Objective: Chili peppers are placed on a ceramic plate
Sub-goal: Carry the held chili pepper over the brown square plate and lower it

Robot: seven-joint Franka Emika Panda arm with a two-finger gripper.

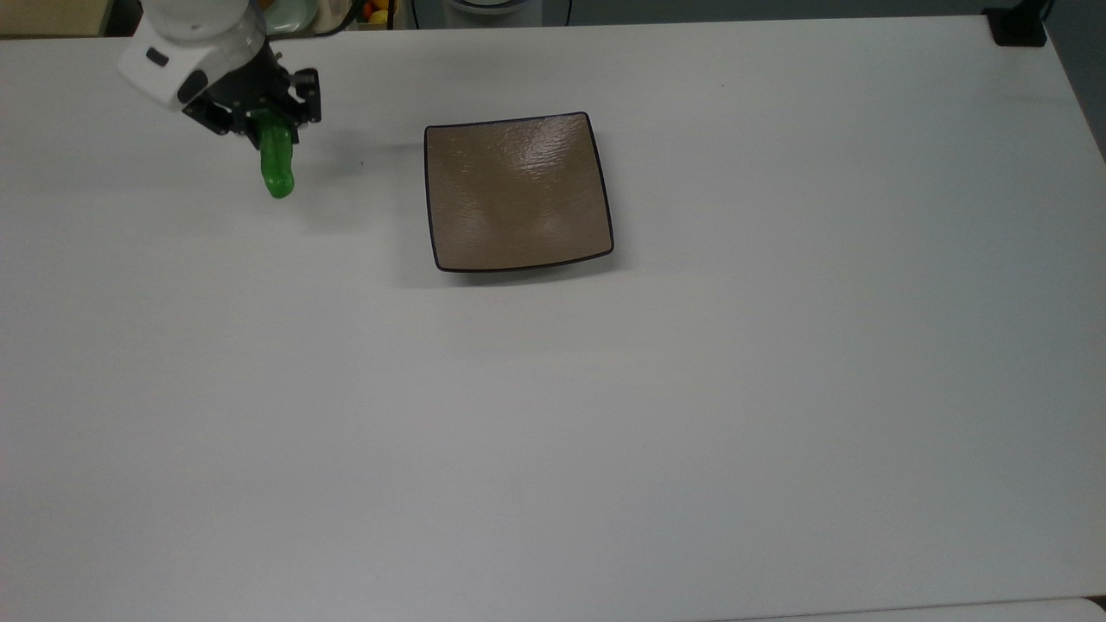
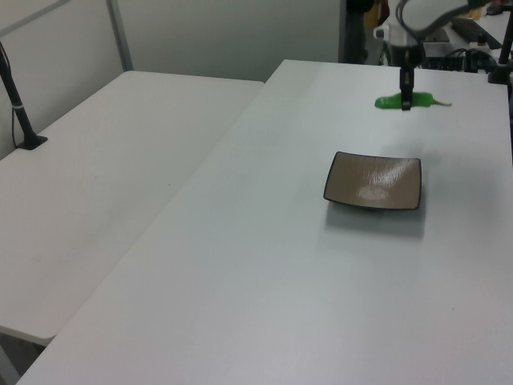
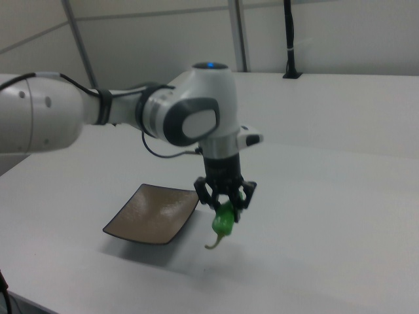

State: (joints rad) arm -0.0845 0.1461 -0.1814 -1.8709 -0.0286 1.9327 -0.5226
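The pincer (image 1: 275,117) is clamped on the chili pepper (image 1: 277,164), gripping it across its middle and holding it up off the white surface (image 1: 605,415), with a soft shadow lying on the surface beneath it. In the top view the pepper's long axis runs up and down the picture, its blunt green tip sticking out below the pincer toward the bottom edge. In the left view (image 2: 406,100) it lies about level, the tip to the left view's left of the pincer and the thin stem to the right (the stem curls downward in the right view (image 3: 222,226)). The ceramic plate (image 1: 517,192) sits flat on the surface, well apart from the pincer, on the top view's right of it, with nothing on it.
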